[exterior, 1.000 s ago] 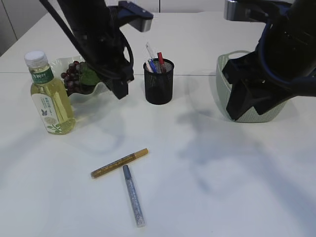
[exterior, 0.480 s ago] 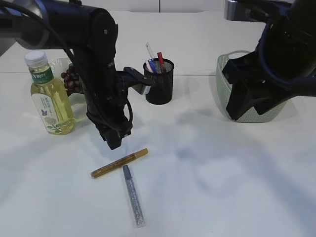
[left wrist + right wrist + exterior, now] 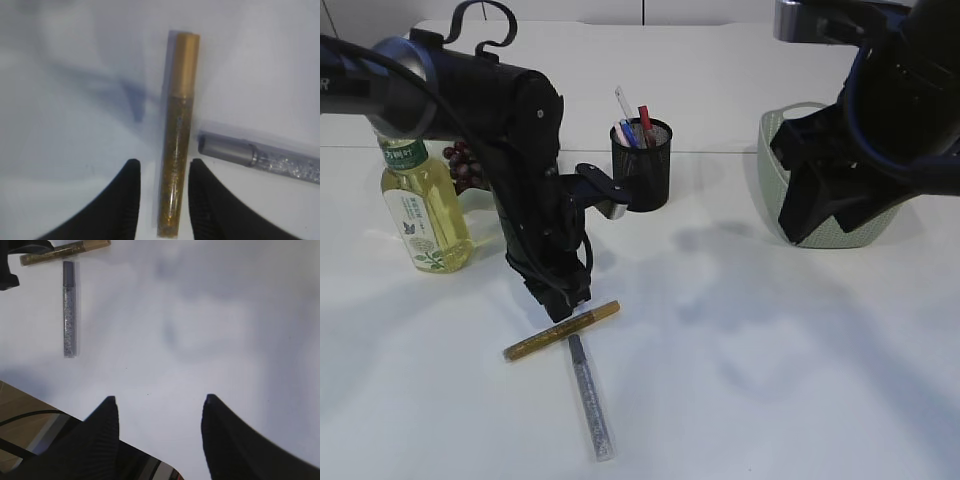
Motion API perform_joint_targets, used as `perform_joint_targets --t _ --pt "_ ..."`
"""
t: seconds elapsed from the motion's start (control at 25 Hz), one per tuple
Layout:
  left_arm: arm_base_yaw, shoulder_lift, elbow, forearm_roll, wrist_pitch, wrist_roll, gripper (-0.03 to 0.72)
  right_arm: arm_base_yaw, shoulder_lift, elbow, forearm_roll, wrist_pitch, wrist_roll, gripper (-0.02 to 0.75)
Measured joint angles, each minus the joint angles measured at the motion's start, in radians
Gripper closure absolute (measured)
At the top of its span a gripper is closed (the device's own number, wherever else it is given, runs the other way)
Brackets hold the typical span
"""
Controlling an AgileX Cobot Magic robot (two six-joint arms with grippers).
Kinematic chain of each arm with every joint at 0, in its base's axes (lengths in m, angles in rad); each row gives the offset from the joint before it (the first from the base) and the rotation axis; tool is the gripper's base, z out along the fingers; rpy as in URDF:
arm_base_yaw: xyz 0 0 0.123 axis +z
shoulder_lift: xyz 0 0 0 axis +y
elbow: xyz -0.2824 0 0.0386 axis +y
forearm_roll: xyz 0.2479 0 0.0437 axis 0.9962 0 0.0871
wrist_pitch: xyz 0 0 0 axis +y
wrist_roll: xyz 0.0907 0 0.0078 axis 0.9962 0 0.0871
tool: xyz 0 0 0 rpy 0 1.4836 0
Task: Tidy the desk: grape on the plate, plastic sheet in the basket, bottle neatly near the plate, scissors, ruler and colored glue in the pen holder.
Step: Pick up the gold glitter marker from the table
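- The worktop (image 3: 770, 340) is plain white and matt, with soft grey shadows of the arms across it; behind its far edge a pale wall with panel seams is visible.
- In the right wrist view a strip of wood-coloured floor and a dark cable show past the worktop's near edge.
- Gold glue pen (image 3: 562, 330) lies slanted near the front-left of the worktop; silver glue pen (image 3: 590, 396) lies just beside it, its cap end close under the gold one's middle, running toward the near edge.
- Left gripper (image 3: 560, 303) is down at the gold pen. In the left wrist view its fingers (image 3: 125, 200) stand on either side of the pen's glitter barrel, parted with a thin gap each side, not clenched on it.
- Right gripper (image 3: 157, 405) hangs released over bare worktop, holding nothing.
- Bottle (image 3: 420, 205) of yellow liquid stands upright near the left edge; its cap is hidden behind the left arm. The label is green and white with writing too small to read.
- Grapes (image 3: 465, 165) sit behind the bottle; the plate beneath them is mostly covered by the arm.
- Black mesh pen holder (image 3: 642, 165) stands toward the far middle with several pens or tools in it; which ones is hard to tell.
- Pale green basket (image 3: 775, 170) sits at the far right, largely blocked by the right arm; its contents cannot be seen.
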Motion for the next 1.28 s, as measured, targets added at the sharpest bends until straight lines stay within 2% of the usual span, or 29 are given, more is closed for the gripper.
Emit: perform_joint_targets --t 0.6,0.84,1.12,1.28 --pt "-0.002 0.017 0.002 -0.076 -0.128 0.081 0.452 0.0 0.0 0.0 0.0 0.0 0.0 0.315" --pt "-0.036 0.021 0.002 -0.084 -0.152 0.11 0.452 0.0 0.0 0.0 0.0 0.0 0.0 0.315" --pt "-0.041 0.097 -0.104 -0.086 -0.103 0.114 0.452 0.0 0.0 0.0 0.0 0.0 0.0 0.315" --pt "-0.041 0.106 -0.116 -0.088 -0.086 0.114 0.452 0.0 0.0 0.0 0.0 0.0 0.0 0.315"
